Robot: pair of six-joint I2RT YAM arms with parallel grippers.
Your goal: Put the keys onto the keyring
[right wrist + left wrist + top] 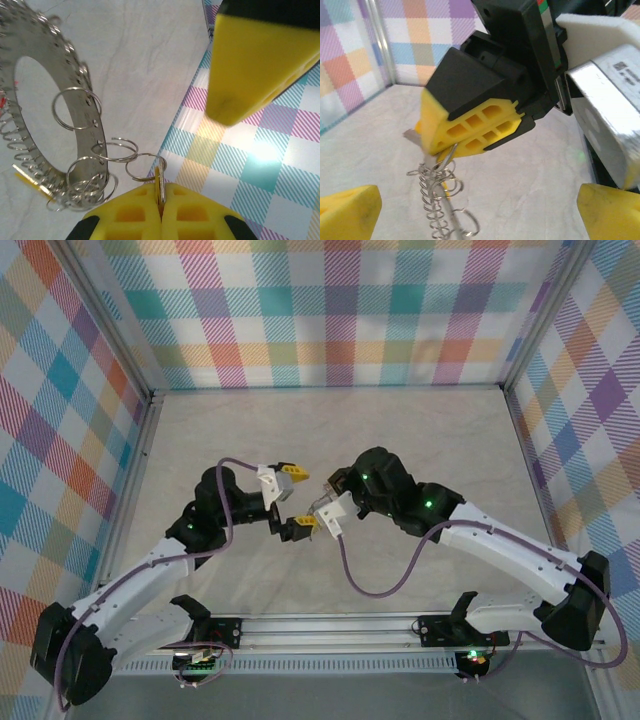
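Currently, the left gripper [480, 210] is seen spread wide and empty; the right gripper [160, 192] is pressed shut; the keyring [95, 127] is hung just beside its fingertips, from the key [159, 179] pinched between them.

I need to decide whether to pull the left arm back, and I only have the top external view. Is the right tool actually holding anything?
Observer: Yes. In the right wrist view, the right tool is shut on what looks like a small key.
Operator: Is the keyring connected to it?
Observer: Yes. The keyring, a flat grey hoop with holes along its rim, is linked to that key by a chain of small wire rings.
Operator: And the left tool?
Observer: The left wrist view shows the left tool wide open, gripping nothing.
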